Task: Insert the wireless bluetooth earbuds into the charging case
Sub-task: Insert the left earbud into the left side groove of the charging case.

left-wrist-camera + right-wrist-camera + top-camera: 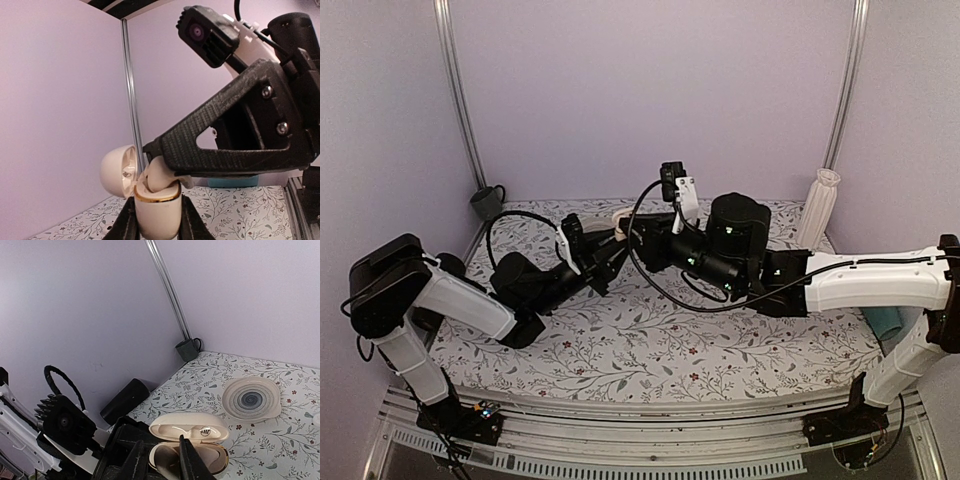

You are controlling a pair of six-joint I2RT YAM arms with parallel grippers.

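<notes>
Because the left gripper [156, 226] clamps the charging case [156, 209] upright, lid [117, 172] swung open, above the table [650, 350] near its far edge, the right gripper [159, 461] can open and let go of its earbud [161, 175] in it.

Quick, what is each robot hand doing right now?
Left gripper: closed, holding the open charging case.
Right gripper: opening around a cream earbud, right at the case's opening.

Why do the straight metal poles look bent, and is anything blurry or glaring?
Top external: the poles lean outward, probably lens distortion; light is soft, shadows faint. Left wrist: the charging case is sharp, without harsh glare. Right wrist: the pole tilts visibly; the picture is sharp too.
</notes>
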